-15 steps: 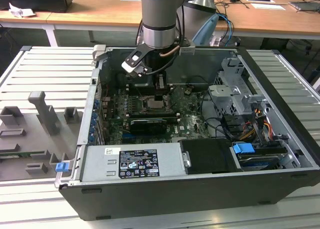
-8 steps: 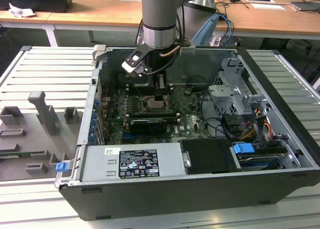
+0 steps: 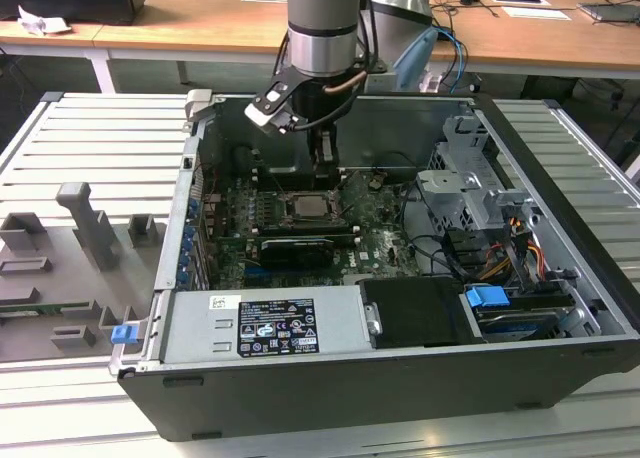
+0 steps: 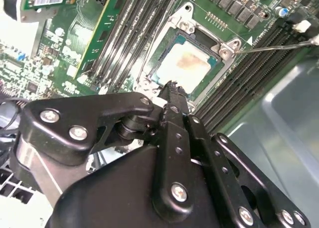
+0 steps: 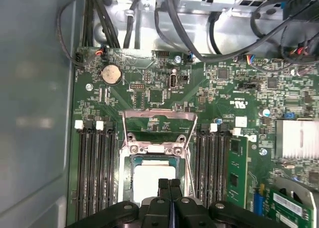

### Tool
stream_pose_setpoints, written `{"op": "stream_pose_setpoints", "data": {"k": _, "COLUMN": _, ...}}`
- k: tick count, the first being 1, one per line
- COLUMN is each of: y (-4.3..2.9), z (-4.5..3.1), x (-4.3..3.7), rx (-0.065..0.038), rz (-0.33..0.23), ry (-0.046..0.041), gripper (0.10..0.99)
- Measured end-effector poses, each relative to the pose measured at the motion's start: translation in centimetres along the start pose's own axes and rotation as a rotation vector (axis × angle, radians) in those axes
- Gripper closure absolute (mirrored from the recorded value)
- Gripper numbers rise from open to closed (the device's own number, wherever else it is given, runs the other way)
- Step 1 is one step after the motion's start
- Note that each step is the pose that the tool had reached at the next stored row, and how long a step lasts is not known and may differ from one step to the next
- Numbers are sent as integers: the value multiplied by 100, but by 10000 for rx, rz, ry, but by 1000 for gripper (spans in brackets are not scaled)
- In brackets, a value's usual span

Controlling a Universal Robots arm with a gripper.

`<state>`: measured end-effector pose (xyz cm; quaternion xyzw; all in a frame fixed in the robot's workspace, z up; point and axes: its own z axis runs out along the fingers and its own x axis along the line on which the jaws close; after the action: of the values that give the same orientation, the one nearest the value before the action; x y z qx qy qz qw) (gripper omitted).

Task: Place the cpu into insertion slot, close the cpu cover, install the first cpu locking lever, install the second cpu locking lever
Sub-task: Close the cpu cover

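While poised over the cpu, tool pinched together, empty

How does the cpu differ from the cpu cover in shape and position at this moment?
The cpu is a solid pale plate; the cpu cover is a thin frame with the green board showing through its cut-out. The cpu lies in the insertion slot; the cpu cover is swung open, not over it. Both are silver-grey metal.

Pale silver-grey cpu, tan blotch at centre. Green circuit board, fine pale print. Silver cpu cover. Black gripper. Black memory slots. Blue connector.
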<state>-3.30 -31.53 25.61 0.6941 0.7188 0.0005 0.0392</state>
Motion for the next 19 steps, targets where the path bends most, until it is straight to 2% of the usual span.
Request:
{"op": "stream_pose_setpoints", "data": {"k": 1, "y": 2, "z": -43, "x": -2, "rx": 0, "rz": 0, "ry": -4, "gripper": 980}}
{"op": "stream_pose_setpoints", "data": {"k": 6, "y": 9, "z": -169, "x": -9, "rx": 1, "rz": -1, "ry": -22, "gripper": 980}}
{"op": "stream_pose_setpoints", "data": {"k": 9, "y": 34, "z": -168, "x": -10, "rx": 0, "rz": 0, "ry": -22, "gripper": 980}}
{"op": "stream_pose_setpoints", "data": {"k": 16, "y": 331, "z": -150, "x": -20, "rx": 1, "rz": 0, "ry": -22, "gripper": 980}}
{"op": "stream_pose_setpoints", "data": {"k": 19, "y": 395, "z": -147, "x": -11, "rx": 0, "rz": -1, "ry": -25, "gripper": 980}}
